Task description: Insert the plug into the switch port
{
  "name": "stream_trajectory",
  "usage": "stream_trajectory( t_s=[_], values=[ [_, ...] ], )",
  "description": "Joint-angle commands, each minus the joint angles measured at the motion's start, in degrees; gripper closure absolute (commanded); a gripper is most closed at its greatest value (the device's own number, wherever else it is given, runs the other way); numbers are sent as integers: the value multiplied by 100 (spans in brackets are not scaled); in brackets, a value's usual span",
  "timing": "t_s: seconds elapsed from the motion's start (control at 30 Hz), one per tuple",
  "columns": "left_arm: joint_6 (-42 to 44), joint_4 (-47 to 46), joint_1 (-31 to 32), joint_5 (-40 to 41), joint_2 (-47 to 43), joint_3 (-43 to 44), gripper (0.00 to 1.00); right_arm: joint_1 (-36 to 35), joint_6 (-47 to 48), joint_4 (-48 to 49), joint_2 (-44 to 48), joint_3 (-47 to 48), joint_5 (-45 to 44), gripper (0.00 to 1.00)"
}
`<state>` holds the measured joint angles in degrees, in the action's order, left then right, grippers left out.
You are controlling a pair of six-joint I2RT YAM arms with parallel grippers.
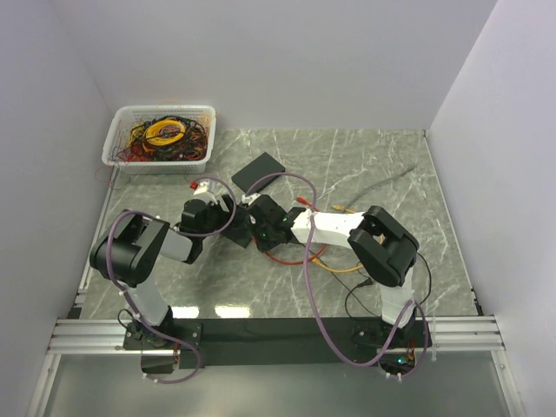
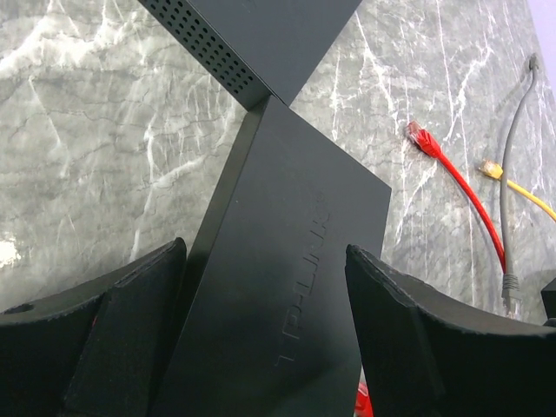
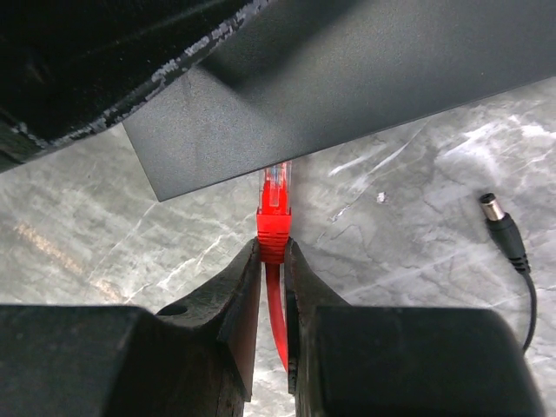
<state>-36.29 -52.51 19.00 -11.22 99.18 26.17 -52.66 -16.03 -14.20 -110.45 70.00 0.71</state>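
The grey marbled desk (image 1: 373, 156) carries a white basket (image 1: 165, 109) of tangled cables in its far left corner, a flat black box (image 1: 258, 171) near the middle, and a loose red cable (image 2: 465, 193), yellow cable (image 2: 530, 195), grey cable (image 2: 505, 217) and black barrel plug (image 3: 504, 228).

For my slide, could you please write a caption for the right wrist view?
The right fingers pinch the red plug, its tip at the black switch's edge.

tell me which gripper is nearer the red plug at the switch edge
Right. The right gripper pinches the red plug itself, tip at the switch edge. The left gripper clamps the switch body, not touching the plug.
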Motion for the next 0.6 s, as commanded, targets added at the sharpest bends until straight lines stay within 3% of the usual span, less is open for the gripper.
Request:
stream_trajectory(
  t_s=[0.0,0.57],
  values=[
    [-9,716,182,-653,295,-121,20,-60,179,585,-55,119,-500,100],
    [228,645,437,-741,401,-200,32,-60,1032,84,121,726,-1011,100]
  ],
)
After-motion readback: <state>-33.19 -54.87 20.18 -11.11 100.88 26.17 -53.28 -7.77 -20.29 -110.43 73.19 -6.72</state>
